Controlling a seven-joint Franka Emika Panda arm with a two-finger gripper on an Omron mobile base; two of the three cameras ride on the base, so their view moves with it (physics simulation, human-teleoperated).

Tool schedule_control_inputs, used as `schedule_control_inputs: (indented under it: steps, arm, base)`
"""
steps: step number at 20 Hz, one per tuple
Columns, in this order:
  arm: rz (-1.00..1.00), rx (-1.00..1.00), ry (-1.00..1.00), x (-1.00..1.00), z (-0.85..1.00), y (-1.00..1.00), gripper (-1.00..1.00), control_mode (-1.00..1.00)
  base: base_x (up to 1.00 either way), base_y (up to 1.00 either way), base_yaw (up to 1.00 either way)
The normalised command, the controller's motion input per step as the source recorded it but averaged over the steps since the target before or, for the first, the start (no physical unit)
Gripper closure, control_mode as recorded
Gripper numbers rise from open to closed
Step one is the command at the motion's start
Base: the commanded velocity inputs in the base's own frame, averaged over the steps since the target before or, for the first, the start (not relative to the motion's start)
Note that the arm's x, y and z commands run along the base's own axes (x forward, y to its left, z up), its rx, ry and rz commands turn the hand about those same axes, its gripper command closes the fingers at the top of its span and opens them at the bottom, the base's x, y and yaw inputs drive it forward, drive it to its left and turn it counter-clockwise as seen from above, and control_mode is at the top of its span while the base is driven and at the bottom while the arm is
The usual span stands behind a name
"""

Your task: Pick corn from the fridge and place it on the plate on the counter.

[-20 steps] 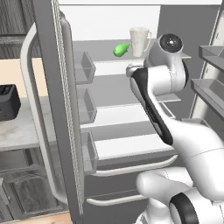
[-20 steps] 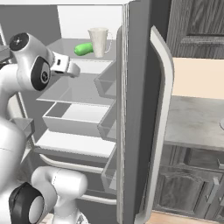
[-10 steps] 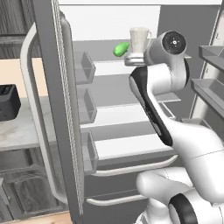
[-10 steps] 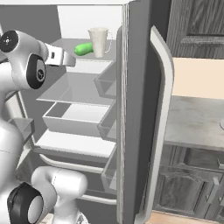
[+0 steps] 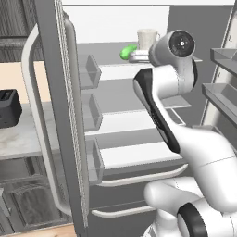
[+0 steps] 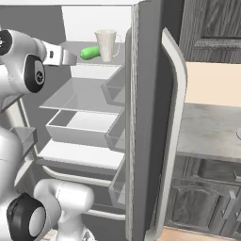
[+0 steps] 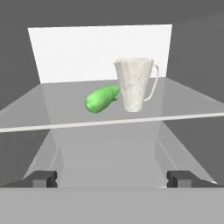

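The tall grey steel fridge (image 5: 65, 139) stands with both doors swung wide, so the white interior lies open to the front. On its top grey shelf (image 7: 105, 114) the small, smooth, bright green oval corn (image 7: 100, 99) lies on its side, touching or just beside the white marbled mug with a thin loop handle (image 7: 134, 84), which stands upright to its right. Bare shelf lies in front of the corn up to the pale front lip, and also to its left. The white arm's two-finger gripper (image 7: 112, 178) hangs before that lip, level with the shelf, apart from the corn, its jaws spread wide with nothing between them. Beyond the right door lies the light grey marbled stone desk (image 6: 212, 132) over dark wood-grain cabinets (image 6: 202, 197). On the left side, a black boxy toaster (image 5: 9, 109) sits on the desk.
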Motion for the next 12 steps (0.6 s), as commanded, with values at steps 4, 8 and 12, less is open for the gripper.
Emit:
schedule_control_inputs:
  steps: [4,8,12]
  arm:
    - [0.00,0.00,0.01,0.10,0.01,0.20,-1.00,-1.00]
    - [0.00,0.00,0.00,0.23,0.00,0.11,-1.00,-1.00]
    - [-0.05,0.00,0.00,0.28,0.00,0.00,-1.00,-1.00]
  base:
    - [0.00,0.00,0.00]
    - [0.00,0.00,0.00]
    - [0.00,0.00,0.00]
